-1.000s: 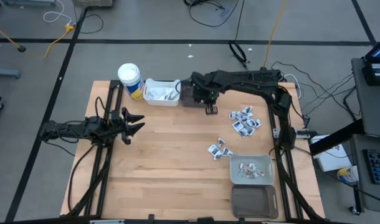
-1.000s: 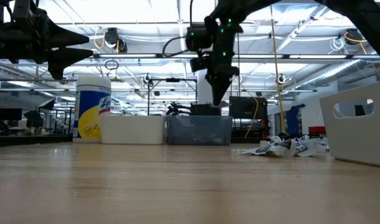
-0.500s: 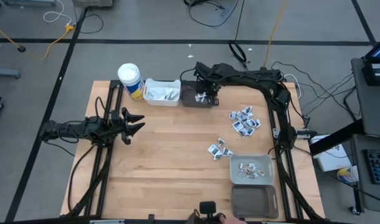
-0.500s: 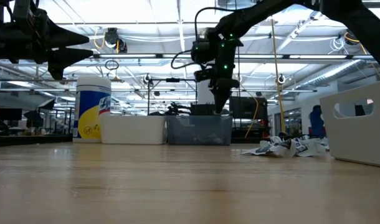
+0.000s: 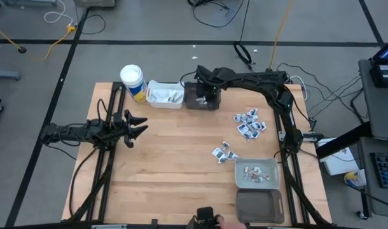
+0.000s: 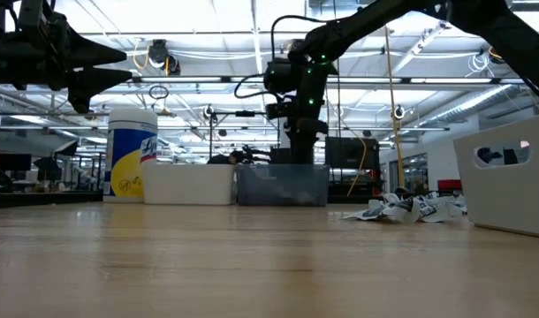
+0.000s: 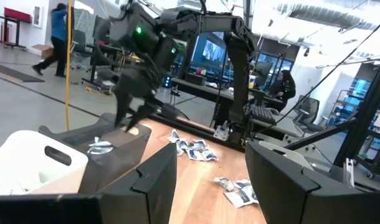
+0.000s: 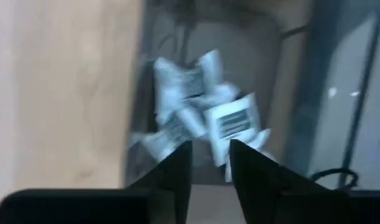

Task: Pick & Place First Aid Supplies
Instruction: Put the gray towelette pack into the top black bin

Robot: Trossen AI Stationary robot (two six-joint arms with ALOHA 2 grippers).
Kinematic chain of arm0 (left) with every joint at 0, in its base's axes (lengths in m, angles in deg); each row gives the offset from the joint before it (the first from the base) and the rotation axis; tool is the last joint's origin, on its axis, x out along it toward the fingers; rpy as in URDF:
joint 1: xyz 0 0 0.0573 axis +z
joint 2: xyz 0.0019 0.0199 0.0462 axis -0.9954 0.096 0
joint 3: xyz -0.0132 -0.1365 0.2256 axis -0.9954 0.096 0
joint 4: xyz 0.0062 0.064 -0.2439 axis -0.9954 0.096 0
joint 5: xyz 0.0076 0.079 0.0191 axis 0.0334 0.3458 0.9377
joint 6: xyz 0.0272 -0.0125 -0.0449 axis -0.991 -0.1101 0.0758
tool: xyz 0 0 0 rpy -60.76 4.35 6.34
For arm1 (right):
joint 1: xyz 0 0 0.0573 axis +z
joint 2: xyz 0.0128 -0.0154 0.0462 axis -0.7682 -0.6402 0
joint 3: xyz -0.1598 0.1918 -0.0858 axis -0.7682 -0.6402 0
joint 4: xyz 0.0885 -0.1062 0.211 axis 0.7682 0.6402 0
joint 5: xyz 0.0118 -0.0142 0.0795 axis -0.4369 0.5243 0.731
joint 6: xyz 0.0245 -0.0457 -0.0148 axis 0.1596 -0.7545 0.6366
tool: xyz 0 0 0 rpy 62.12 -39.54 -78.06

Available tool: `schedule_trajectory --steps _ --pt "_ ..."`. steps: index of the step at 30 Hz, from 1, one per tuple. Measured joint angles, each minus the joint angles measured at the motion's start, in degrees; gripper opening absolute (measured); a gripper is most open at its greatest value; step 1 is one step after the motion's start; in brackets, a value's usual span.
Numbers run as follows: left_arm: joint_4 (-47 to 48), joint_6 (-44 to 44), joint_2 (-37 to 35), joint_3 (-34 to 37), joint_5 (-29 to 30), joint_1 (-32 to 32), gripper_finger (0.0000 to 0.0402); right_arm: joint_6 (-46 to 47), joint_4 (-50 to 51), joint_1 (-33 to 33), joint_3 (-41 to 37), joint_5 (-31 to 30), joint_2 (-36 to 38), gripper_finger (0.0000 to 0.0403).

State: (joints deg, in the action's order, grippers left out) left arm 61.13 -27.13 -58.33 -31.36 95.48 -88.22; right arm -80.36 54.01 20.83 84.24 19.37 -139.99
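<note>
Holding packets (image 8: 196, 112): dark bin (image 5: 193, 100)

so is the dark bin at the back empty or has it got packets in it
Not empty. The right wrist view shows several white packets lying inside the dark bin, right below the right tool.

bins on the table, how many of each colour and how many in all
White bins: 1, the white bin at the far edge beside the cup.
Dark bins: 2, the dark bin under the right gripper, and the dark bin at the near edge.
Grey bins: 1, the grey bin holding a few packets.
Total: 4 bins.
</note>
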Motion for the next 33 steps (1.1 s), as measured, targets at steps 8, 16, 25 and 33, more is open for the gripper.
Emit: schedule_trajectory --steps 8,16,25,33 --pt "0.00 0.00 -0.01 0.00 0.00 0.00 0.0196 6.38 1.98 0.66 -0.04 -2.65 -0.07 0.0154" --pt "0.00 0.00 -0.02 0.00 0.00 0.02 0.0196 22.61 12.81 1.20 -0.04 3.28 4.48 0.0144" --pt "0.00 0.00 0.00 0.00 0.00 0.02 0.0196 36.35 15.25 5.14 -2.98 3.56 9.17 0.0142" --pt "0.02 0.00 0.00 0.00 0.00 0.02 0.0196 51.86 8.25 12.38 -19.98 3.58 18.55 0.0141"
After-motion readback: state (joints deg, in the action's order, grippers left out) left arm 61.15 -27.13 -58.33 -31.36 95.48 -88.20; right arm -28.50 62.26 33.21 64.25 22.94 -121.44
